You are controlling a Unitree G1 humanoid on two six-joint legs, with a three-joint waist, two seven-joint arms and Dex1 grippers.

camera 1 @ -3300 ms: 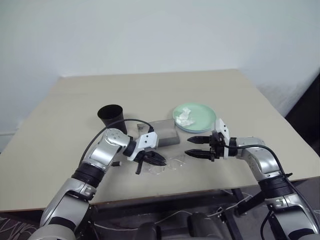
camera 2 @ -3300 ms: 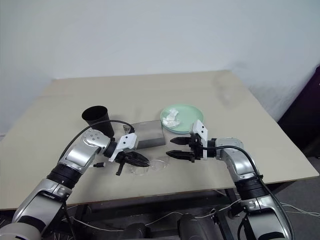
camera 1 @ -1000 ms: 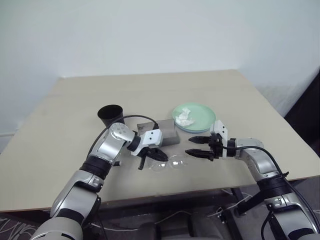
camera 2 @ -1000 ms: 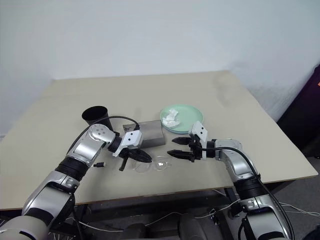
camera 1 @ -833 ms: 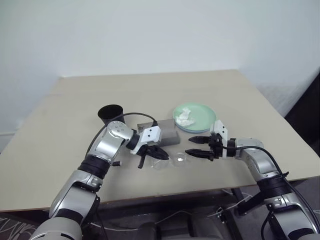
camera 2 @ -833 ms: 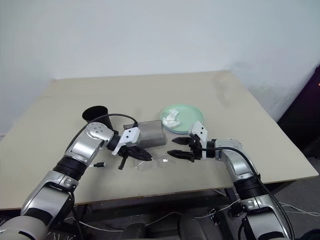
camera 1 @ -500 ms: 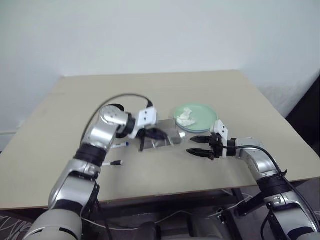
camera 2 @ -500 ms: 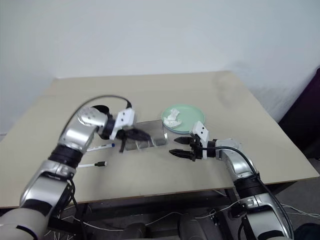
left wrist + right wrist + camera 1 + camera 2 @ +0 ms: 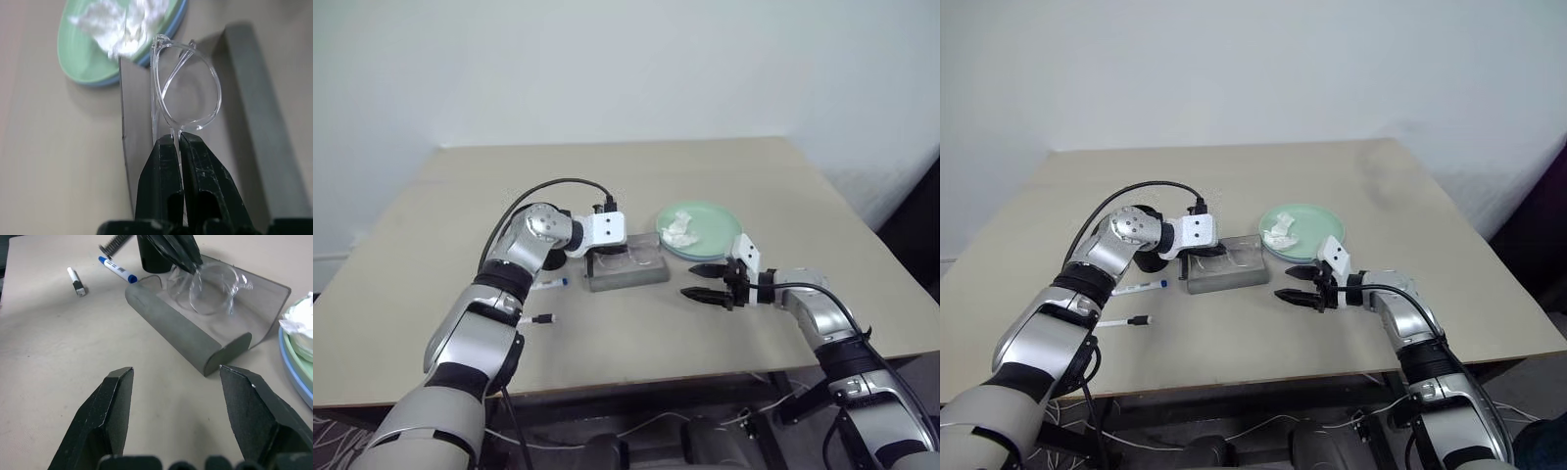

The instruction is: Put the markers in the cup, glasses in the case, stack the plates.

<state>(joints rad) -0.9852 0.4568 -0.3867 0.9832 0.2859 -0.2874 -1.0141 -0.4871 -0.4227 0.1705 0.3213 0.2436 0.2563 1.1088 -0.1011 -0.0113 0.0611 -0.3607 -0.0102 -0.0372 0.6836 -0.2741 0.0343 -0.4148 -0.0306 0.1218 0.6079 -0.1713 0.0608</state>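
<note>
The left pincer (image 9: pixel 177 139) is pinching the glasses (image 9: pixel 185 88) tight by the frame, its two fingers pressed together on it, and is holding them over the open grey case (image 9: pixel 628 262), with the clear lenses hanging just above the case's inner floor; whether they are touching it cannot be told. The case is lying on the desk (image 9: pixel 705 176) between the black cup (image 9: pixel 154 257) and the plates. The cup is standing upright just behind the left wrist, mostly hidden by that arm. The mint green plate (image 9: pixel 703 227) is sitting stacked on the light blue plate (image 9: pixel 293 382), whose rim is peeking out underneath, and a crumpled white tissue (image 9: pixel 681 229) is lying on the green one. The stack is touching or nearly touching the case's far corner. One blue-capped marker (image 9: pixel 1140 287) is lying flat on the desk beside the case's left end, and a second, smaller marker with a dark tip (image 9: pixel 1123 321) is lying nearer the desk's front edge, apart from the first. The right pincer (image 9: pixel 706 282) is hovering open and empty, its fingers spread wide and pointing towards the case's near side
</note>
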